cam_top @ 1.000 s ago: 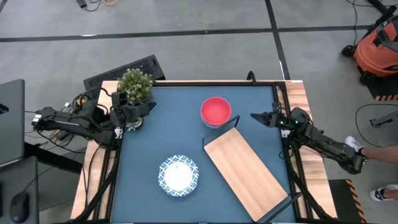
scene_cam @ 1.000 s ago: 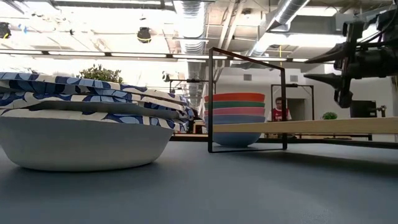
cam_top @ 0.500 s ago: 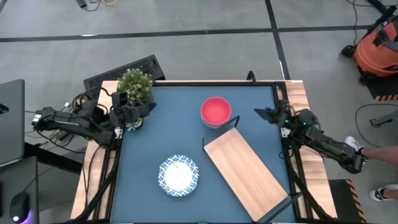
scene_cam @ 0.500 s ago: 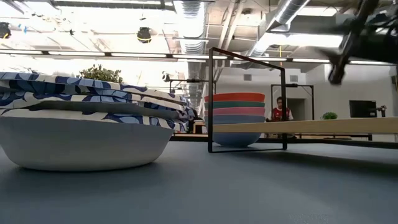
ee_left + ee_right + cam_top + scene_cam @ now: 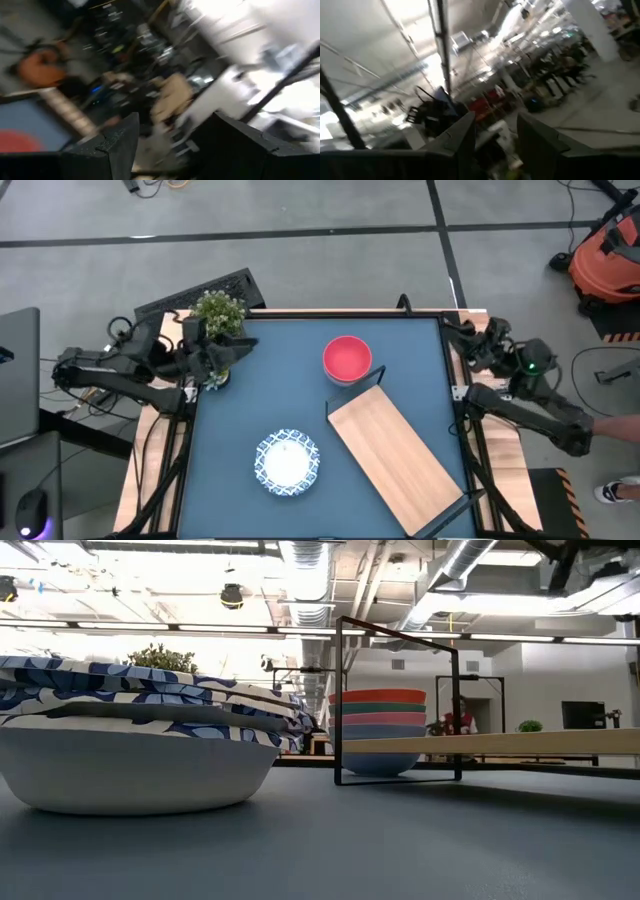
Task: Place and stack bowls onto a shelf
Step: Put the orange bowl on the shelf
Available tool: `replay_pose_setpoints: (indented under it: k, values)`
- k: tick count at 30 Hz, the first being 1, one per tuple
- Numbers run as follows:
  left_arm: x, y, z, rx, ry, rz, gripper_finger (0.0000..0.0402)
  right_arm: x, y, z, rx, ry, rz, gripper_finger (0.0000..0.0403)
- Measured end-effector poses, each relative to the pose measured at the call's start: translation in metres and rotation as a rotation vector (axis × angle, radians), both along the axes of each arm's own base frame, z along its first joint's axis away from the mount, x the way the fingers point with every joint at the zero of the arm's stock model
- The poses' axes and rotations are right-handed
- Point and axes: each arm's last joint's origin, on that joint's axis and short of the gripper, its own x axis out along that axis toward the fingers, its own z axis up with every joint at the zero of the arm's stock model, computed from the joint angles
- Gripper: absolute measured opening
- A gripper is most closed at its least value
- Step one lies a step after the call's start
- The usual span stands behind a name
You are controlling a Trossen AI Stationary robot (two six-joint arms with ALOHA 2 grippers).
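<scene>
right claw (image 5: pixel 468 340) pulled back off desk (image 5: pixel 300 420) to far right corner, fingers apart, empty. left claw (image 5: pixel 225 350) by plant (image 5: pixel 217 313), released too. red bowl stack (image 5: pixel 347 359) beside shelf (image 5: pixel 397 456), patterned bowls (image 5: pixel 287 462) on desk; neither on shelf yet.
</scene>
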Motion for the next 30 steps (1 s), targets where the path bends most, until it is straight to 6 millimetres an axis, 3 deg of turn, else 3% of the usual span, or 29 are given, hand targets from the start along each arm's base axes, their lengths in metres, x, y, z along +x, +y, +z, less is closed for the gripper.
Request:
replay_pose_setpoints:
  k: [5, 11, 21, 30]
  values:
    - [0.007, 0.001, -0.005, -0.039, 0.211, 0.071, 0.0235, 0.015, -0.012, 0.018, 0.099, 0.238, -0.083, 0.017]
    - [0.019, 0.0, -0.016, -0.067, 0.319, 0.076, 0.0235, 0.044, -0.032, 0.023, 0.156, 0.424, -0.154, 0.017]
    - [0.034, 0.003, -0.028, -0.044, 0.4, 0.13, 0.0235, 0.09, -0.06, 0.009, 0.227, 0.595, -0.152, 0.017]
    - [0.035, 0.005, -0.033, -0.057, 0.442, 0.137, 0.0235, 0.108, -0.07, -0.005, 0.268, 0.676, -0.139, 0.017]
